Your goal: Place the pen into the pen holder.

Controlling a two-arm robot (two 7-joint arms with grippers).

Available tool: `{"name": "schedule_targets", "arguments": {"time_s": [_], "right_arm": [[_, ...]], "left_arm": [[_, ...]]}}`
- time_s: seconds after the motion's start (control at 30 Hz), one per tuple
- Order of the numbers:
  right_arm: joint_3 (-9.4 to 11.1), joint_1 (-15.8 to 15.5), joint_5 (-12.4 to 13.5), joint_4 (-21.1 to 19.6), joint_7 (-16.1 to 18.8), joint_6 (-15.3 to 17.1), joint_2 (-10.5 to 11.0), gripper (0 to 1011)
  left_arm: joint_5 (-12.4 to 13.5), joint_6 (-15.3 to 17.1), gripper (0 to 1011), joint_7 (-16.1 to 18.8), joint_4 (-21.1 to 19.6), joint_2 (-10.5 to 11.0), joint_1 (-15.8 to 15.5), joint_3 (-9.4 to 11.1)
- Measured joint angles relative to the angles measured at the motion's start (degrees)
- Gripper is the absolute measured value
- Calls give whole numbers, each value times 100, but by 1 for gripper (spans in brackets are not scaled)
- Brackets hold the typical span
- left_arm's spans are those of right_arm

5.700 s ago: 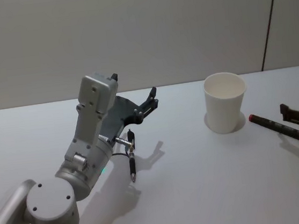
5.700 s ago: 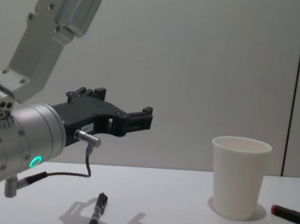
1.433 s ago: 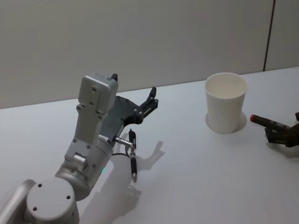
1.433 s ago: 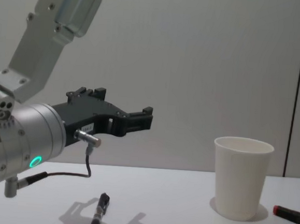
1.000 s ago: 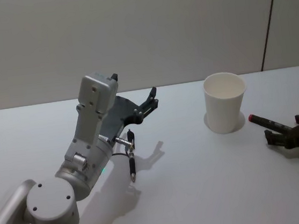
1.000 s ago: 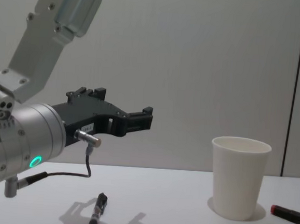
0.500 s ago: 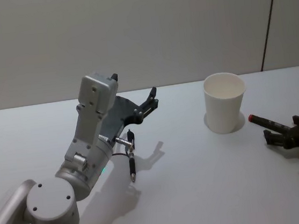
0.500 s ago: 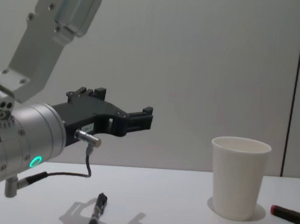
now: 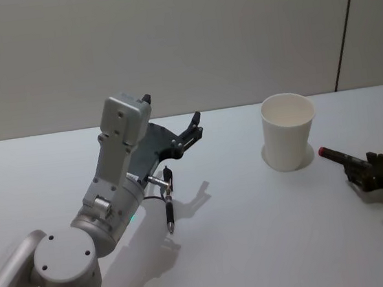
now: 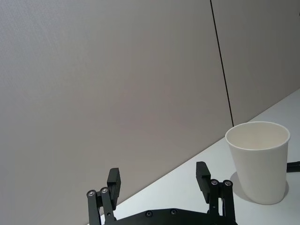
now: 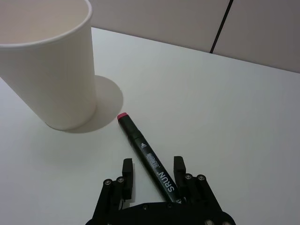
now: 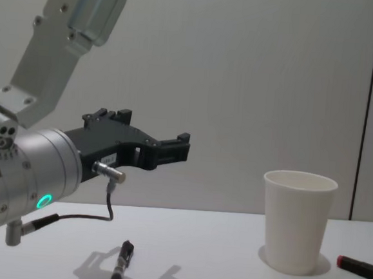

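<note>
The pen, a dark marker (image 9: 335,155) with a red cap end, lies flat on the white table just right of the pen holder, a white paper cup (image 9: 288,132). My right gripper (image 9: 364,167) sits low over the marker's rear half. In the right wrist view the marker (image 11: 145,152) runs between the spread fingers of that gripper (image 11: 152,168), open, with the cup (image 11: 47,70) beyond. My left gripper (image 9: 193,126) hangs open in the air at centre left, aimed toward the cup (image 10: 258,159). The chest view shows the cup (image 12: 296,222) upright and the marker's red end (image 12: 357,265).
A thin black pen (image 9: 170,207) lies on the table under the left arm, also seen from the chest (image 12: 120,263). The left arm's grey body (image 9: 114,194) fills the near left. A wall runs behind the table's far edge.
My right gripper came in from the right edge, settled over the marker and turned at the wrist. Marker, cup and left arm kept their places.
</note>
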Motion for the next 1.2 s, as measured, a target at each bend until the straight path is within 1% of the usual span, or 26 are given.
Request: {"name": "schedule_targets", "arguments": {"time_s": [0.03, 0.17, 0.2, 0.23, 0.3, 0.33, 0.37, 0.4, 0.8, 1.03, 1.2], "right_arm": [[0, 0, -1, 1, 0, 1, -1, 517], [1, 1, -4, 4, -1, 5, -1, 392], [1, 1, -5, 6, -2, 7, -1, 332], [1, 1, -5, 6, -2, 8, -1, 332], [1, 1, -6, 6, -3, 11, -1, 252], [1, 1, -6, 6, -3, 11, -1, 252], [1, 1, -7, 6, -3, 11, -1, 195], [1, 1, -7, 6, -3, 12, -1, 176], [1, 3, -5, 7, -1, -3, -4, 169], [6, -3, 49, 6, -6, -215, -26, 169], [18, -11, 103, -5, -36, -530, -50, 169]], "left_arm": [[0, 0, 1001, 0, 0, 0, 0, 0], [0, 0, 1001, 0, 0, 0, 0, 0], [0, 0, 1001, 0, 0, 0, 0, 0], [0, 0, 1001, 0, 0, 0, 0, 0], [0, 0, 1001, 0, 0, 0, 0, 0], [0, 0, 1001, 0, 0, 0, 0, 0], [0, 0, 1001, 0, 0, 0, 0, 0], [0, 0, 1001, 0, 0, 0, 0, 0], [0, 0, 1001, 0, 0, 0, 0, 0], [0, 0, 1001, 0, 0, 0, 0, 0], [0, 0, 1001, 0, 0, 0, 0, 0]]}}
